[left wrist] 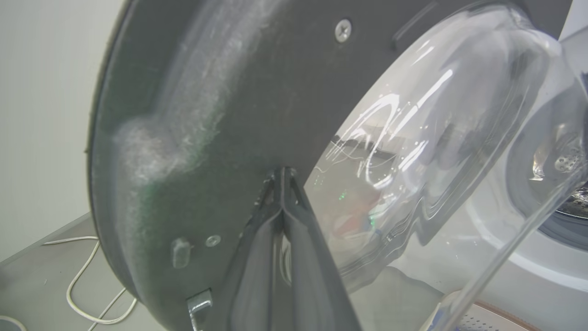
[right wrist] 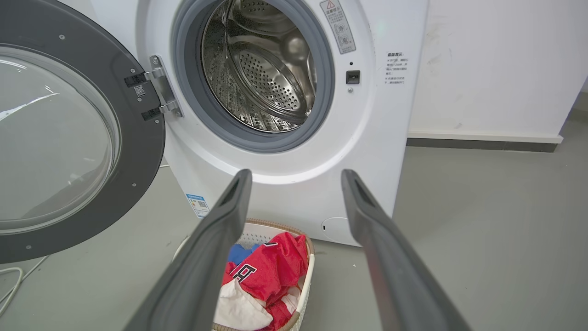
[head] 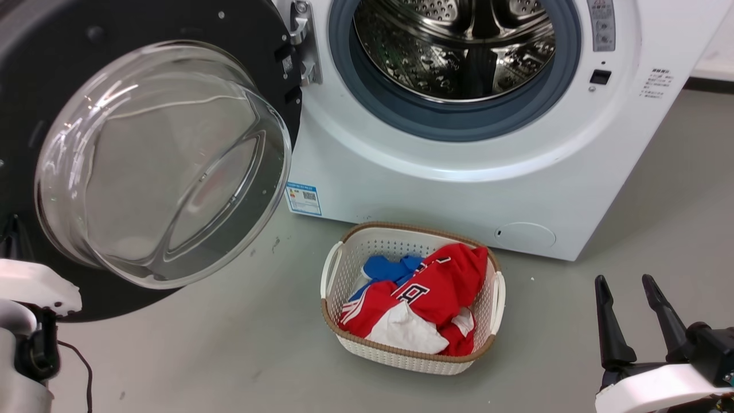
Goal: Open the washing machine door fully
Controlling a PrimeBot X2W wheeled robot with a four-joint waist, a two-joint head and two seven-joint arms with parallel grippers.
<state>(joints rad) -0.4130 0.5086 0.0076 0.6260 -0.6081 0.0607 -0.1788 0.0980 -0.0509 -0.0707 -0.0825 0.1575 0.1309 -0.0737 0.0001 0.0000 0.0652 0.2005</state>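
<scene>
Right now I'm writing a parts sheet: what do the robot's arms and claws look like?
Right claw and left claw: two long, tapering dark grey fingers each. Right arm and left arm have white shells, black joints; a black cable trails beside the left.

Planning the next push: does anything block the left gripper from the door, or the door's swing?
Nothing visible. The left gripper, shut, points its tips at the inner face of the washing machine door. Beyond it, a white cable lies flat on the floor before a wall.

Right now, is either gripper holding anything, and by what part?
Nothing is held. The left gripper is shut, tips at the door; the right gripper is open.
</scene>
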